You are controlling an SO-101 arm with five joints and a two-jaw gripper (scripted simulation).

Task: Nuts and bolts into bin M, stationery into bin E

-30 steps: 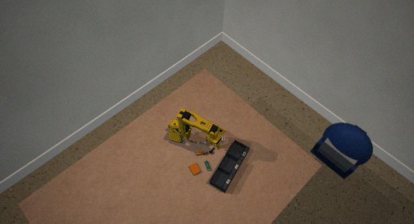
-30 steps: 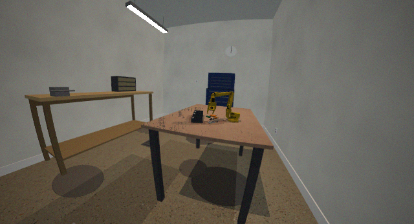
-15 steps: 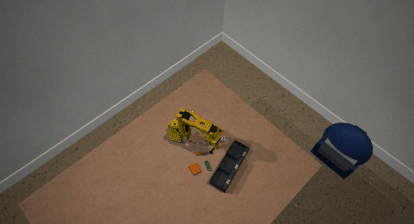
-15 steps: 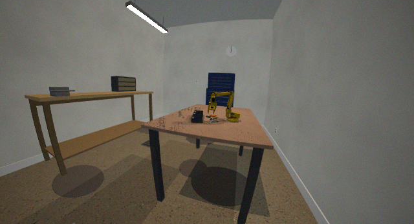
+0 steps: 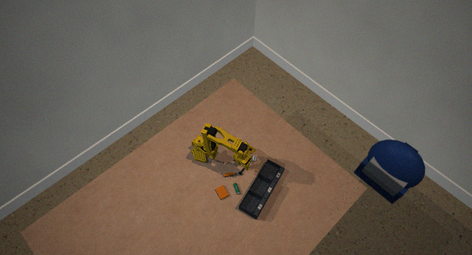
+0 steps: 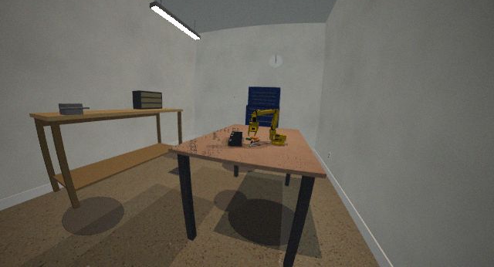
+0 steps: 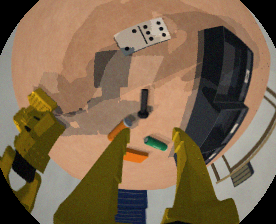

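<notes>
Currently on view, sorting stage: one black bolt-shaped piece with a round head (image 5: 241, 171) (image 7: 144, 103), not yet in a bin, on the table below the centre of the top view. It is the likely next pick.

Left to place or settle, all outside the bins: one short orange cylinder with a grey end (image 5: 228, 174) (image 7: 118, 130), beside the bolt; one small green cylinder (image 5: 236, 189) (image 7: 155, 143), nearer the lower part of the top view; one flat orange block (image 5: 222, 192) (image 7: 136, 156), to its left. Which of these count as stationery, I cannot tell for certain.

Apart: one white domino with black pips (image 5: 254, 158) (image 7: 142, 36), upper middle of the wrist view, properly left out.

Receptacle: one black row of three joined bins (image 5: 254, 185) (image 6: 236, 139) (image 7: 201, 117), right of the small pieces in the top view. The dark interiors show no certain contents, so nothing can be counted as done; the labels are too small to read.

Orientation of the bolt: long axis nearly upright in the wrist frame, head towards the bottom, shank towards the top; in the top view, a diagonal, shank to upper right.

End effector: one yellow gripper (image 5: 248, 167) (image 6: 252, 134) (image 7: 151, 131), fingers parted by a modest gap, nothing held.
</notes>
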